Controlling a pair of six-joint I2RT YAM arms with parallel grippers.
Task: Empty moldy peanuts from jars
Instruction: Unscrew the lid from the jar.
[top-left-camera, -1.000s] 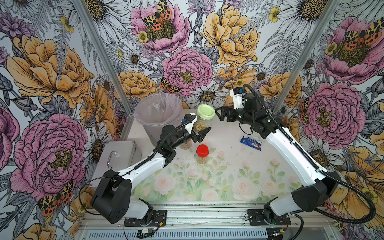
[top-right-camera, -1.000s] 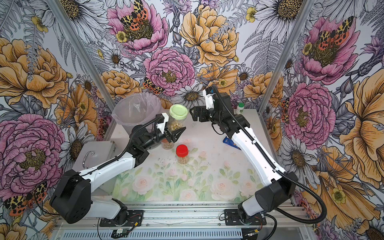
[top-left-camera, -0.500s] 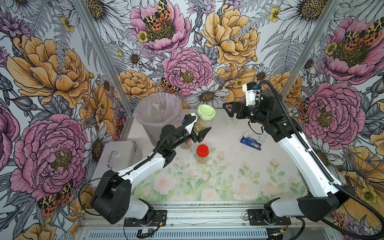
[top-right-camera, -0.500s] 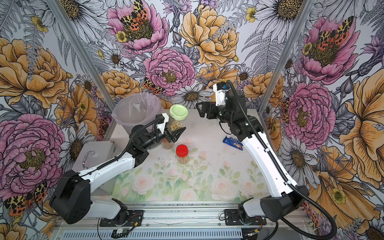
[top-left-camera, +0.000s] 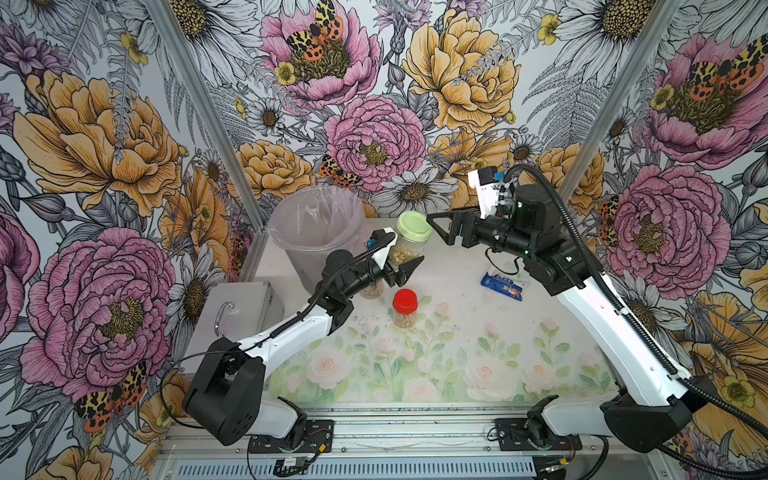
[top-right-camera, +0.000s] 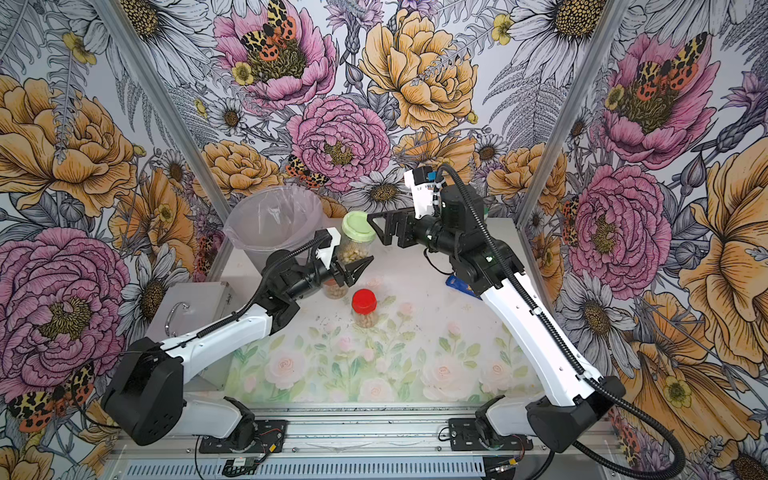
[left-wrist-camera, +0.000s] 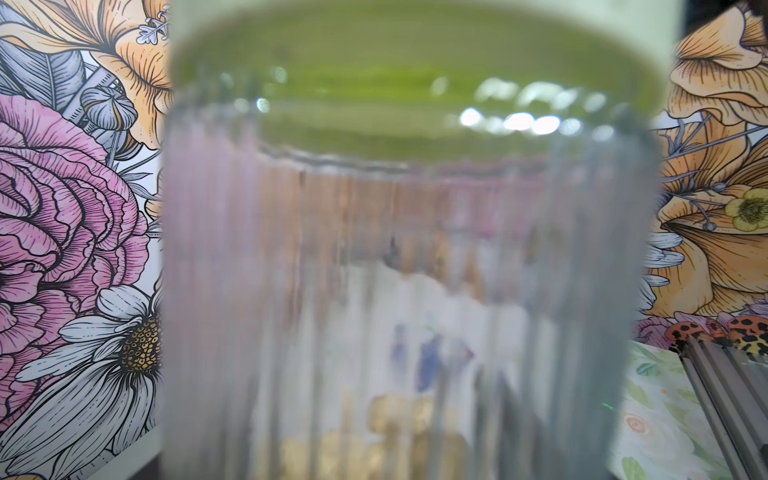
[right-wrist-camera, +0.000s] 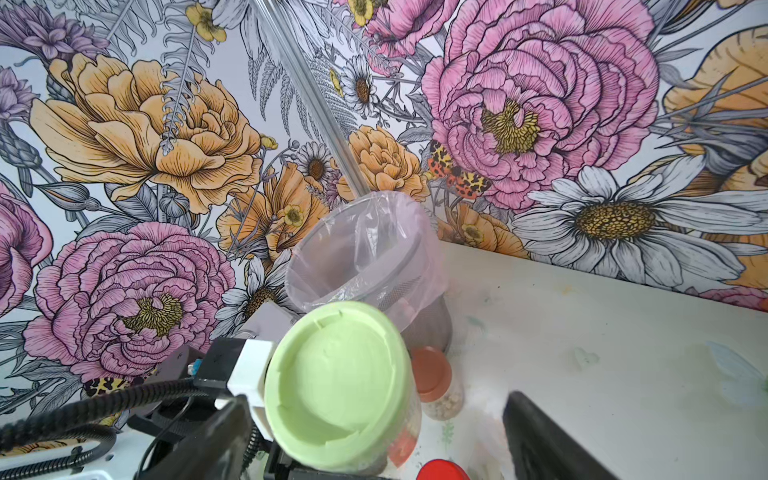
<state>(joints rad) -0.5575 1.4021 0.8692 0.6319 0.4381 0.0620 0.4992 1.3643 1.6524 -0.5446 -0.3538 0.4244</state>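
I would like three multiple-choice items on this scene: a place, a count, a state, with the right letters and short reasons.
1. The red-lidded jar stands: A on a shelf; B on the table; C on the floor.
2. Lidded jars in view: A one; B two; C three.
3. The green-lidded jar is: A held up by the fingers of the left gripper; B lying on the table; C upside down.
Key: 1 B, it rests on the floral table; 2 C, green, red and the brown-lidded jar; 3 A, fingers clamp it above the table.
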